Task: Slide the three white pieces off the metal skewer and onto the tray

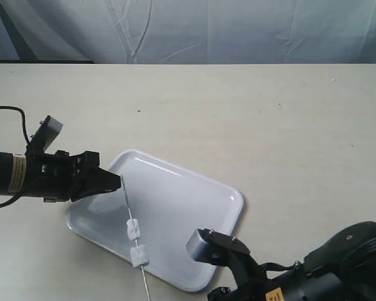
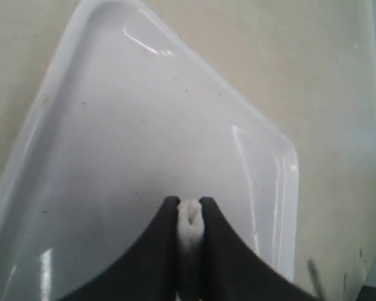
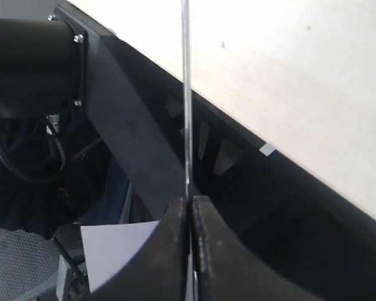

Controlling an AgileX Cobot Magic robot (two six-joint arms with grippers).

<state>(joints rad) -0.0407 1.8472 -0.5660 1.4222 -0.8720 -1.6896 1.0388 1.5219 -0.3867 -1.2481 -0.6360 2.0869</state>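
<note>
Exterior view, read with both wrist views. The left gripper reaches in from the left over the far-left corner of the tray. The left wrist view shows its fingers clenched on one white piece, which is pinched narrow between the pads. The metal skewer runs from those tips toward the near edge of the scene, slanting slightly right. A second white piece and a third white piece sit threaded on it, close together, over the tray's near-left rim. The right gripper is closed on the rod's near end, which leaves the exterior view at the bottom. The rod's far tip appears to be out of the pinched piece.

The step in hand appears to be releasing the far piece onto the tray.
- The right grip should be firm and fixed.
- The next left pull should follow the rod's own line toward the far left; a sideways tug would likely flex so thin a rod.
- The squeeze should be light, since the piece looks soft.
- Release belongs over the tray's bare floor, not the table.
- The two threaded pieces hang near the rim, so the rod probably needs shifting farther over the tray before their turn.
</note>
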